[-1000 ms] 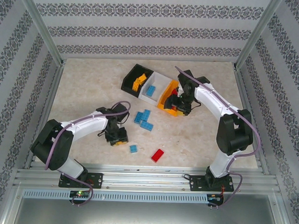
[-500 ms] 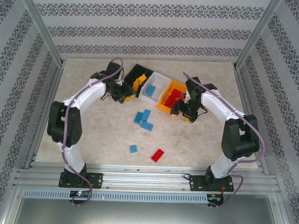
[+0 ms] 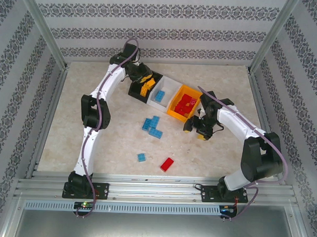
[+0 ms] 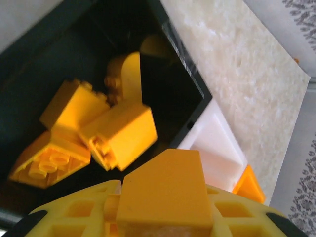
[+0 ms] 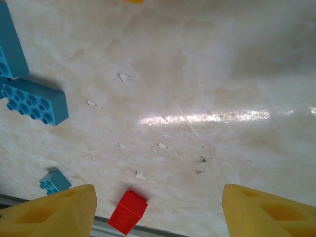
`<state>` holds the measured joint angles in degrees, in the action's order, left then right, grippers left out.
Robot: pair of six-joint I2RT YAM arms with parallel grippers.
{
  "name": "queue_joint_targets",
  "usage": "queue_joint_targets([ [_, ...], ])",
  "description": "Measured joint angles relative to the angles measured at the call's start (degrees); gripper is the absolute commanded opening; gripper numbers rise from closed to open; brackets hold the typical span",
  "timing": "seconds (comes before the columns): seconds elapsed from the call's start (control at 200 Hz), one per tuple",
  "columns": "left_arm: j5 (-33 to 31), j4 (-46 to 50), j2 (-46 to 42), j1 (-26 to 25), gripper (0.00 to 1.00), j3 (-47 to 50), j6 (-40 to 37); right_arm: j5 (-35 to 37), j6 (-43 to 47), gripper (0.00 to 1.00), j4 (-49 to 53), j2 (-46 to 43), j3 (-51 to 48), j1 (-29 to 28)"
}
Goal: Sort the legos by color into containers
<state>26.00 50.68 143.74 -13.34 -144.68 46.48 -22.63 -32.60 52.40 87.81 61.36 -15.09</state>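
Note:
My left gripper [image 3: 140, 76] hangs over the black container [image 3: 134, 89], shut on an orange-yellow lego [image 4: 165, 192] that sits between its yellow fingers. Below it in the black container [image 4: 187, 84] lie several orange-yellow legos [image 4: 118, 131]. The white container [image 3: 170, 85] holds a blue lego [image 3: 160, 95], and the orange container [image 3: 174, 111] holds red legos [image 3: 187, 104]. My right gripper [image 3: 197, 127] stands open over bare table just in front of the orange container, nothing between its fingers [image 5: 49, 212]. A red lego [image 5: 128, 211] lies off to its front left.
Several blue legos [image 3: 153, 126] lie grouped mid-table, with a single blue one [image 3: 141, 157] and the red lego [image 3: 167, 164] nearer the front rail. Patterned walls and metal posts close in the table on three sides.
The left arm swung from the near left of the table up to the black container, carrying the orange-yellow lego. The right gripper drew back from the orange container toward the front.

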Motion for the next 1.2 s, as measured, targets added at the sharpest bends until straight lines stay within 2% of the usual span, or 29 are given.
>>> queue_joint_targets([
  [0.145,-0.3,1.1,0.2,1.1,0.56,-0.9,0.3,0.0,-0.2,0.68,-0.2,0.0,0.0,0.0],
  [0.26,-0.4,1.4,0.2,1.9,0.65,-1.2,0.2,0.0,-0.2,0.69,-0.2,0.0,0.0,0.0],
  [0.61,-1.1,4.1,-0.1,2.4,0.71,-1.2,-1.8,0.3,-0.5,0.69,-0.1,0.0,1.6,-4.0],
  [0.774,-2.7,7.6,-4.0,2.6,0.76,0.7,-5.7,2.0,0.2,0.71,1.5,1.6,4.5,-8.6],
  [0.904,-5.4,9.4,-14.4,2.1,0.81,11.0,-10.4,4.3,1.3,0.73,3.4,4.3,5.7,-13.9],
  [1.034,-7.1,7.4,-31.2,1.6,0.86,31.2,-13.0,6.3,-0.4,0.75,5.0,6.8,5.3,-17.9],
  [1.199,-7.8,4.8,-48.8,1.4,0.88,54.1,-13.9,6.3,-9.6,0.79,4.1,6.4,1.0,-20.5],
])
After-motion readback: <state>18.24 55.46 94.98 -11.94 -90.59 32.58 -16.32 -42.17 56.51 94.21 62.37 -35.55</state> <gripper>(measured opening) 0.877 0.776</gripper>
